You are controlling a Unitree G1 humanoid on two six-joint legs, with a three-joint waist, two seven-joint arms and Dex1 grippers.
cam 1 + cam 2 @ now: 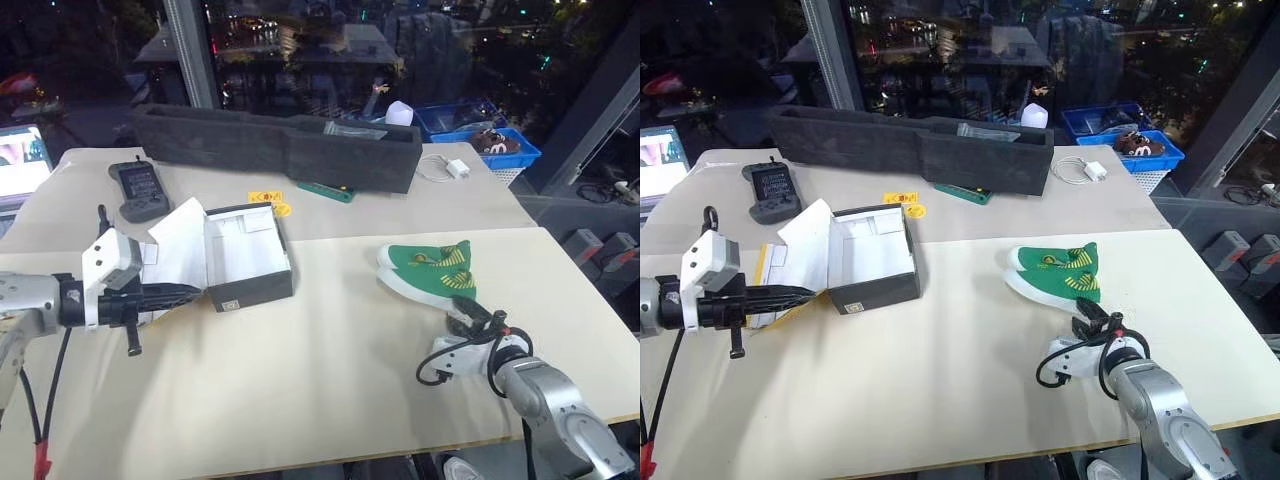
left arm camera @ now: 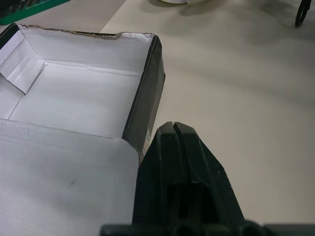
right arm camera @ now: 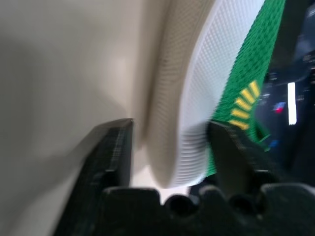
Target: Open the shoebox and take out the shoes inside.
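We see the shoebox (image 1: pixel 248 258) open and empty on the bench (image 1: pixel 330 390), lid thrown back, our left hand (image 2: pixel 173 129) pressed together just beside its dark wall. The shoes (image 1: pixel 430 272) lie stacked on the bench to the right, well apart from the box. Our right hand (image 3: pixel 170 135) stands spread, its fingers (image 3: pixel 114 147) either side of the nearer shoe's white sole, not clamped on it. We judge the shoes light, soft in the green upper and flexible; the textured sole edge looks the firmest, least slippery place to pinch. The cardboard box seems light and easily nudged.
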